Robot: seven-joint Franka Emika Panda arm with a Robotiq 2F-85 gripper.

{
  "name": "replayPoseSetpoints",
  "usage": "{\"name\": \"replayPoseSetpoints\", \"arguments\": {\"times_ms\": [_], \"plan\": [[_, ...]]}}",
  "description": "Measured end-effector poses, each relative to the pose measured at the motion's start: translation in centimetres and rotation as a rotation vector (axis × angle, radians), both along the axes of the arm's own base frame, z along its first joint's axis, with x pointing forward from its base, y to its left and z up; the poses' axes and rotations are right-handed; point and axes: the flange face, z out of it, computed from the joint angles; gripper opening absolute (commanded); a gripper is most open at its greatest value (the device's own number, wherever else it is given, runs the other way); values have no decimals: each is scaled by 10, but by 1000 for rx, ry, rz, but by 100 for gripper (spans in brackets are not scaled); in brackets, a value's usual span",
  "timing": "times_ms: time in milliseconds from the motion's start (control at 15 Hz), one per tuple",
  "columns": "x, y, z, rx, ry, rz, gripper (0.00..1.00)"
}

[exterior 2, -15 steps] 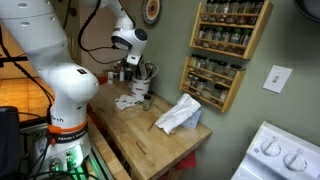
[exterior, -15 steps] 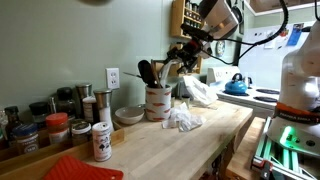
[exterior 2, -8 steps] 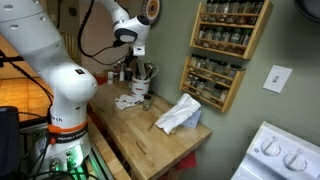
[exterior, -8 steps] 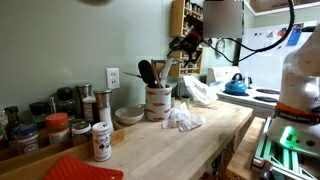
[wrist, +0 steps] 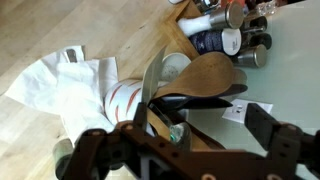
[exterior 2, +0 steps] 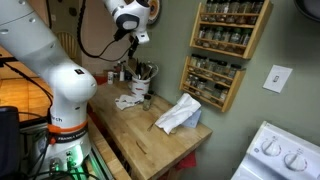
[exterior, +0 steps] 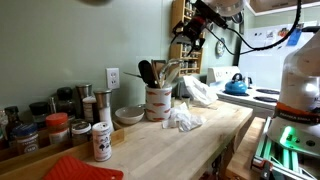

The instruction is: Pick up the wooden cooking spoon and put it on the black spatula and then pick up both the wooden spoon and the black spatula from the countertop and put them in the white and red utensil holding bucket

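Overhead, the claw (exterior: 190, 33) hangs high above the utensil bucket (exterior: 157, 102), arm raised.

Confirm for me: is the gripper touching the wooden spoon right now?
Apart. In an exterior view the gripper hangs well above the wooden spoon standing in the bucket, with bare wall showing between them.

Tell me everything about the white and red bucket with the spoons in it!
The bucket is round and white with red stripes. It stands upright on the wooden countertop near the wall. A wooden spoon and a black spatula stick up out of its open top. A crumpled white cloth lies beside it.
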Motion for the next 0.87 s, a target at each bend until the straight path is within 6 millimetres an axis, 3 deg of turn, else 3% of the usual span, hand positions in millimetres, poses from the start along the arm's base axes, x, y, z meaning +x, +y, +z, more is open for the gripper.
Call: {"name": "replayPoseSetpoints", "arguments": {"times_ms": [467, 867], "plan": [[-16, -4, 42, -100, -177, 117, 100], [-23, -6, 55, -121, -229, 139, 100]]}}
